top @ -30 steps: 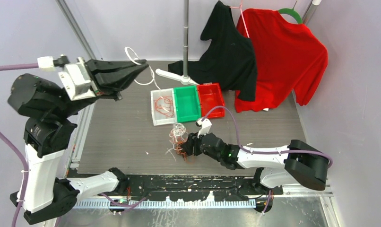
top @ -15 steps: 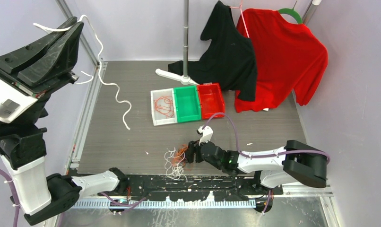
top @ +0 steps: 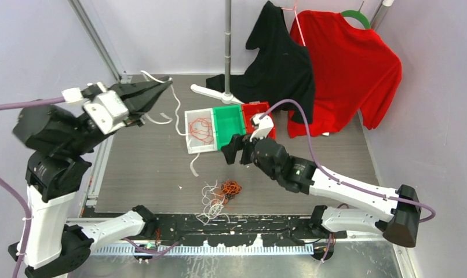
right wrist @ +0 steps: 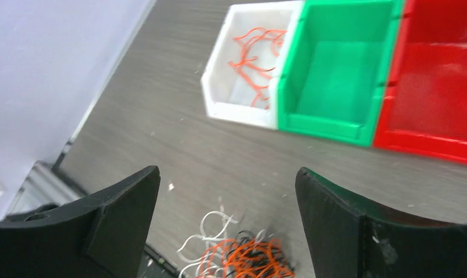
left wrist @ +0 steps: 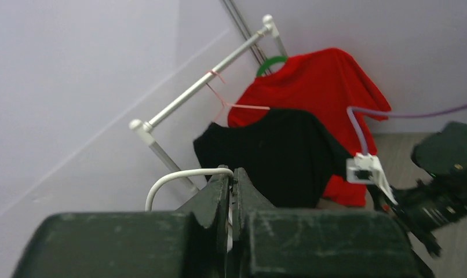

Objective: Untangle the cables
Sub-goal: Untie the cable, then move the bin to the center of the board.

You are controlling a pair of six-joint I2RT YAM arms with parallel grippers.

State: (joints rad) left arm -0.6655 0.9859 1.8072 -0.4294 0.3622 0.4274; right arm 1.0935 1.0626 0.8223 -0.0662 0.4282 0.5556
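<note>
A tangle of orange, black and white cables [top: 222, 194] lies near the table's front edge, also low in the right wrist view as the same tangle [right wrist: 248, 258]. My right gripper [top: 234, 149] hovers above and behind it, open and empty, its jaws [right wrist: 228, 174] wide apart. My left gripper [top: 161, 87] is raised over the back left of the table and shut on a white cable [left wrist: 173, 176]. This white cable [top: 193, 166] trails down from the fingers toward the table in front of the white bin. More orange cables [top: 201, 128] lie in the white bin.
A white bin [top: 190, 145], a green bin [top: 229, 124] and a red bin [top: 257, 119] stand side by side mid-table. A rack pole base [top: 211, 92], a black shirt [top: 280, 63] and a red shirt [top: 347, 63] fill the back right.
My right gripper opened, let go of the tangle and rose back toward the bins. My left arm swung up high to the left, then came down over the table, still holding the white cable.
</note>
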